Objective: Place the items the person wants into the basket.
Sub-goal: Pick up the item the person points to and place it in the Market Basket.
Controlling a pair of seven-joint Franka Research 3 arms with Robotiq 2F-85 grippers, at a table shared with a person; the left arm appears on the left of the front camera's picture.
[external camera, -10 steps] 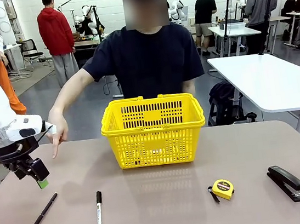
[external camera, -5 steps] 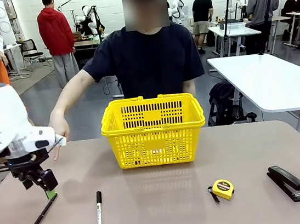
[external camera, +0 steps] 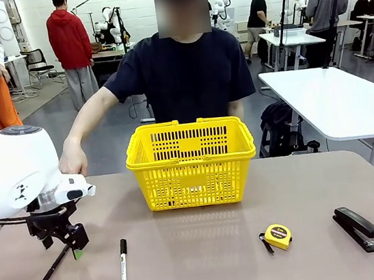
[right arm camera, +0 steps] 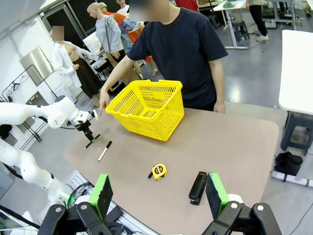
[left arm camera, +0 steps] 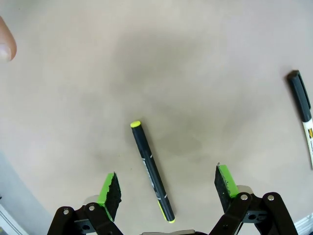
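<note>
black pen (external camera: 54, 266) with a yellow tip flat on the table (external camera: 211, 268) at the near left, well apart from the yellow basket (external camera: 190, 155); left gripper (external camera: 75, 247) low over its far end, person's hand (external camera: 72, 158) just behind the arm.

from the left wrist: pen lying between the green pads (left arm camera: 110, 190), touching neither, jaws spread wide, nothing held. best to shift toward mid-barrel, drop to the tabletop, then pinch squarely across it.

from the right wrist: right gripper (right arm camera: 159, 196) high up, wide open, empty, long black stapler (right arm camera: 198, 187) on the table below.
</note>
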